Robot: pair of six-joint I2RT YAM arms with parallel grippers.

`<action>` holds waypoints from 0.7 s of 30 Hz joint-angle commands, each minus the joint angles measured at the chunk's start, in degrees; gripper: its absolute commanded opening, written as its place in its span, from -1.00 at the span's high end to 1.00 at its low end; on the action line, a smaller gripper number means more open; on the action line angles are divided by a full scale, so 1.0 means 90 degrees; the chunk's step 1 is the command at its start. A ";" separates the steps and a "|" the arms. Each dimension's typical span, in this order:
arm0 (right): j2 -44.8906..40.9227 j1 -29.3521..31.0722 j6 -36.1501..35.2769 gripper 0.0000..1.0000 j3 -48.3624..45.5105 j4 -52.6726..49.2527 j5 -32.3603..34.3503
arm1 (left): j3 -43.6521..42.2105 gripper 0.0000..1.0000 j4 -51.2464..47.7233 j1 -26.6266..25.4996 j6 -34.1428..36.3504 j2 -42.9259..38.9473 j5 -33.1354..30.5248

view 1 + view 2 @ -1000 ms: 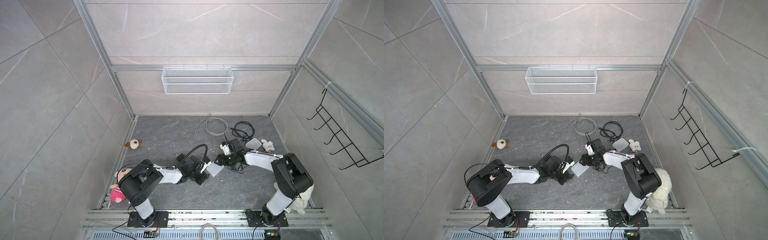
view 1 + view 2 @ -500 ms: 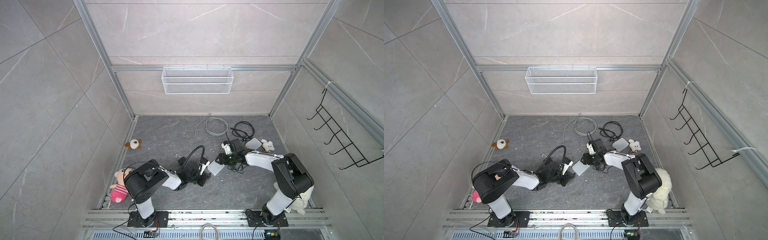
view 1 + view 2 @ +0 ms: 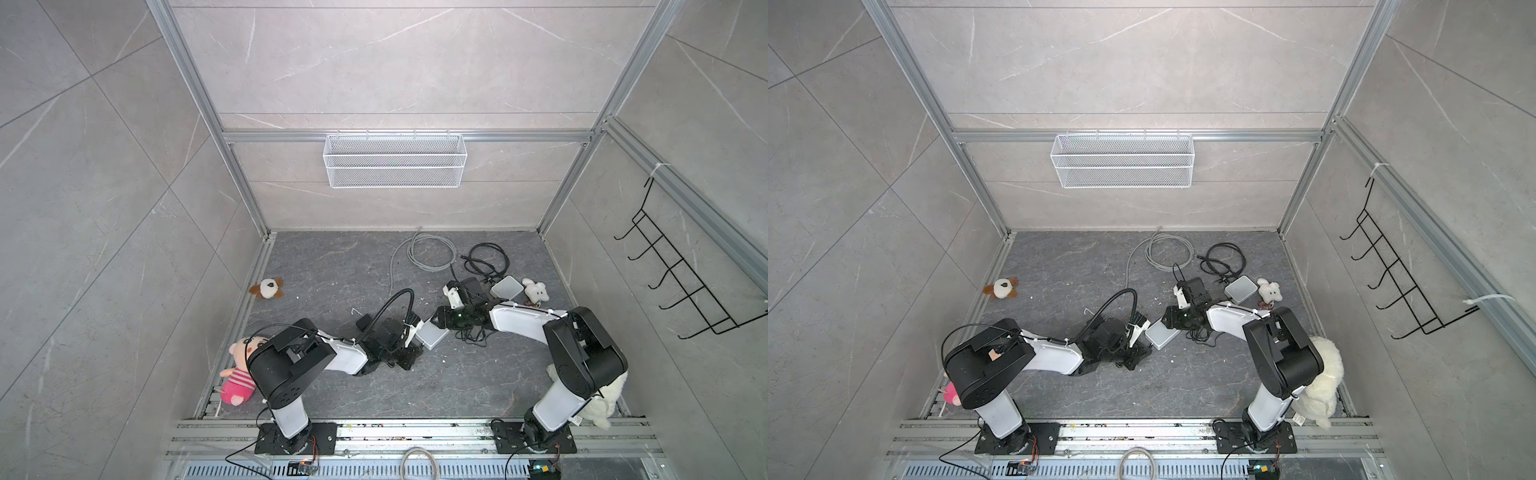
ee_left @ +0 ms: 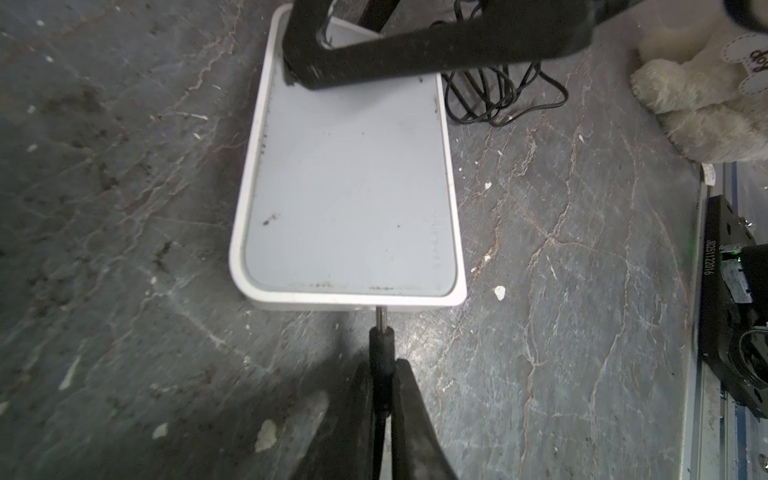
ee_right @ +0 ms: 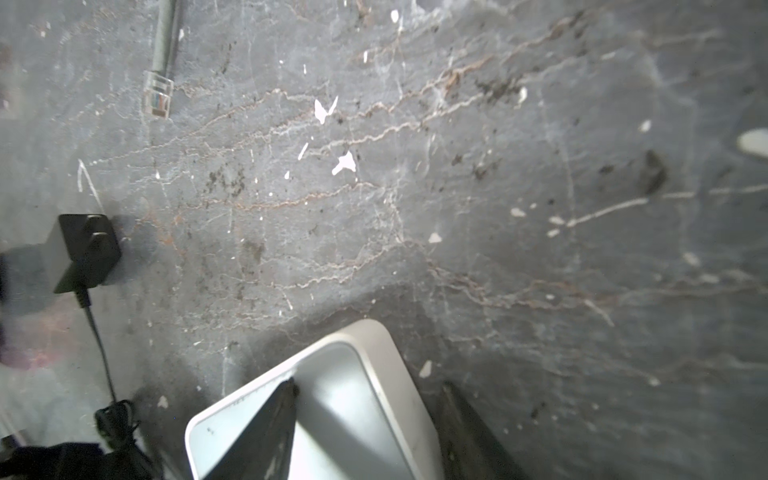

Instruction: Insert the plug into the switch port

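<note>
Item: plug (image 4: pixel 381 336), probably light and stiff, its thin pin bendable. Your left pincer (image 4: pixel 382 365) was clamped on its black sleeve, the right hold; pin just ahead, at the switch (image 4: pixel 349 187) edge. Right pincer (image 5: pixel 370 384) straddled the switch; grip unclear.

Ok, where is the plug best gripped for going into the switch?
Grip the plug on its black sleeve, from behind and in line with it: the bare metal tip points at the switch edge and must stay free. The left gripper is shut on it that way.
</note>
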 commanded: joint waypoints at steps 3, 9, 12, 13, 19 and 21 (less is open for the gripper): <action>0.0391 0.0148 -0.0439 -0.11 -0.0036 -0.1095 0.0557 | 0.0052 0.77 -0.2580 0.0011 0.0324 0.0062 -0.0522; 0.0376 0.0157 -0.0242 -0.09 -0.0229 -0.0940 0.0426 | 0.0253 0.77 -0.2713 0.0004 0.0352 0.0355 -0.0501; 0.0419 0.0168 -0.0186 -0.08 -0.0281 -0.0870 0.0463 | 0.0320 0.78 -0.2789 -0.0001 0.0292 0.0448 -0.0590; 0.0447 0.0177 -0.0186 -0.08 -0.0275 -0.0873 0.0460 | 0.0269 0.78 -0.2722 0.0003 0.0279 0.0421 -0.0589; 0.0287 0.0265 -0.0214 -0.07 -0.0346 -0.0816 0.0619 | 0.0329 0.78 -0.2922 0.0007 0.0362 0.0452 -0.0561; 0.0249 0.0312 -0.0261 -0.07 -0.0371 -0.0774 0.0617 | 0.0315 0.78 -0.2752 0.0012 0.0323 0.0480 -0.0558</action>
